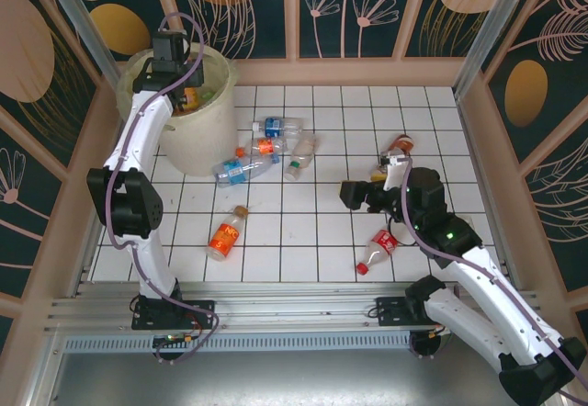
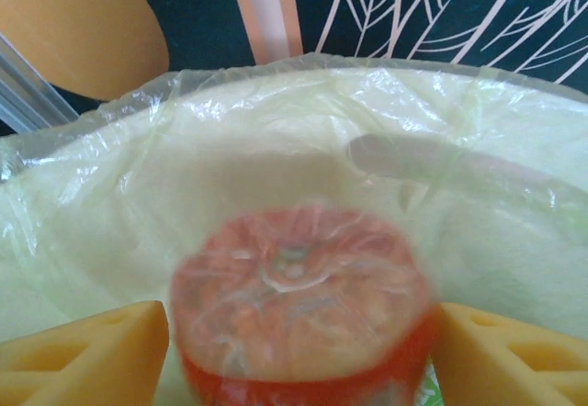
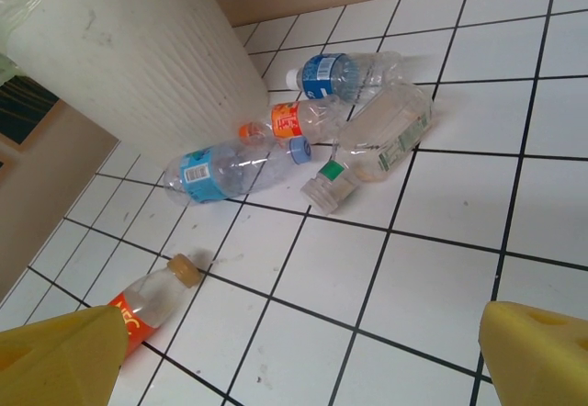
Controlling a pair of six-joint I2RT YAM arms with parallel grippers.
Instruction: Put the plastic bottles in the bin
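Observation:
My left gripper hangs over the mouth of the bin, a big cream tub with a pale-yellow liner. Between its yellow fingers is the blurred base of an orange bottle; the jaws stand apart, with a sliver of gap on the left. My right gripper hovers open over bare tiles, nothing between its fingers. Ahead of it, beside the bin, lie a blue-labelled bottle, an orange-labelled one, a light-blue-labelled one and a square clear one.
An orange-labelled bottle with a tan cap lies near the left arm. A red-labelled bottle lies by the right arm, and another bottle behind its wrist. Wooden walls ring the white tiled table.

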